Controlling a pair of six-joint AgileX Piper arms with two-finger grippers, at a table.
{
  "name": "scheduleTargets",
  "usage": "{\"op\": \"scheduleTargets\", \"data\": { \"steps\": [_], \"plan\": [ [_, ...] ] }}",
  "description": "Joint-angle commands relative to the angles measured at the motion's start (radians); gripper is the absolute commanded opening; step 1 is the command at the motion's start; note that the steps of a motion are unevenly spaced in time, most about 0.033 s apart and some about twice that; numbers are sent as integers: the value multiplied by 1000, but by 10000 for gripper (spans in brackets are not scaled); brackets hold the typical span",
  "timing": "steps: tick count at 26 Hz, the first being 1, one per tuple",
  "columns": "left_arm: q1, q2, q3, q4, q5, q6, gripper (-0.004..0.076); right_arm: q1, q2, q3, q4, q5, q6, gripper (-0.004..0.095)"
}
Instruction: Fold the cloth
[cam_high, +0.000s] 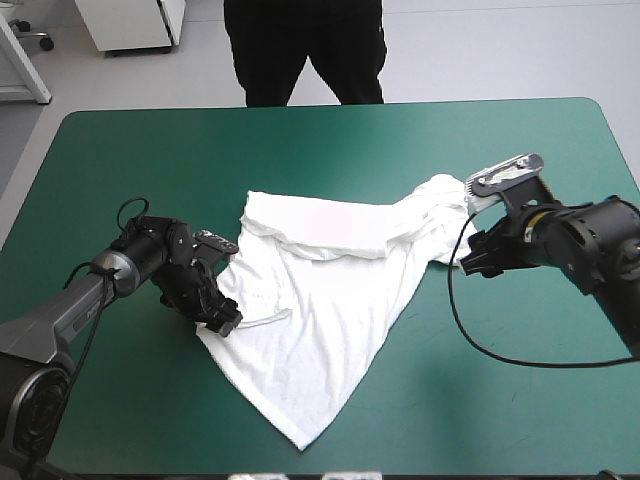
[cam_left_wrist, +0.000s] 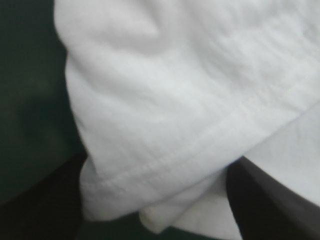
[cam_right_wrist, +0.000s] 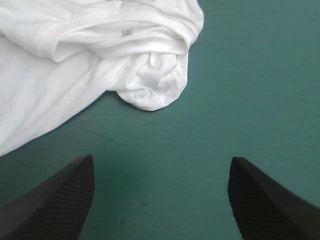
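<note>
The white T-shirt (cam_high: 330, 290) is seen spread out loosely, not folded, on the middle of the teal-green cover (cam_high: 330, 150). Its far edge is wrinkled, its right end is bunched into a small roll, and its near part is narrowed to a point.

T-shirt (cam_high: 330, 290) plain white, centre of frame; hem stitching white on white. Small grey tag (cam_right_wrist: 127, 32) at collar. Cover (cam_high: 300, 140) plain teal-green all over, with a few tiny dark specks between the right fingers (cam_right_wrist: 55, 200). Right fingers black. Left fingers (cam_left_wrist: 35, 210) black too. Left arm (cam_high: 55, 312) black at wrist, grey link toward lower left of frame. Right arm (cam_high: 585, 240) black, right of frame.
</note>
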Motion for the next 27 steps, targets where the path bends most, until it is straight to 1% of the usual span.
{"op": "scheduleTargets", "data": {
  "steps": [1, 4, 5, 6, 7, 8, 10, 11, 13, 15, 20, 23, 24, 25, 27],
  "plan": [
    [2, -24, -21, -47, -7, 6, 425, 2, 57, 4, -13, -106, -20, 702],
    [2, -24, -21, -50, -9, 5, 281, -1, 146, 6, -17, -200, -10, 702],
    [2, -24, -21, -52, -9, 5, 213, -1, 179, 6, -24, -231, 6, 702],
    [2, -24, -21, -52, -9, 5, 168, -1, 213, 6, -28, -255, 18, 702],
    [2, -24, -21, -55, -9, 5, 126, -1, 239, 4, -44, -265, 34, 702],
    [2, -24, -21, -69, -7, 5, 67, -1, 279, 4, -66, -276, 52, 702],
    [2, -24, -21, -74, -5, 5, -11, -1, 329, 4, -123, -283, 87, 702],
    [2, -24, -21, -74, -2, 5, -7, -1, 361, 4, -169, -288, 131, 702],
    [2, -24, -21, -74, 2, 5, -7, -8, 395, 4, -206, -292, 172, 702],
    [2, -24, -21, -74, 5, 5, -7, -30, 425, 4, -186, -294, 172, 702],
    [2, -24, -21, -74, 10, 5, -9, -121, 469, 1, -88, -336, 163, 702],
    [2, -24, -21, -74, 10, 5, -9, -189, 508, -3, -24, -356, 99, 702],
    [2, -24, -21, -74, 10, 5, -9, -200, 519, -3, 8, -360, 80, 702],
    [2, -24, -21, -74, 10, 5, -9, -210, 542, -3, 71, -362, 42, 702],
    [2, -24, -21, -74, 15, 5, -9, -210, 574, -3, 96, -362, 27, 702]
  ]
}}
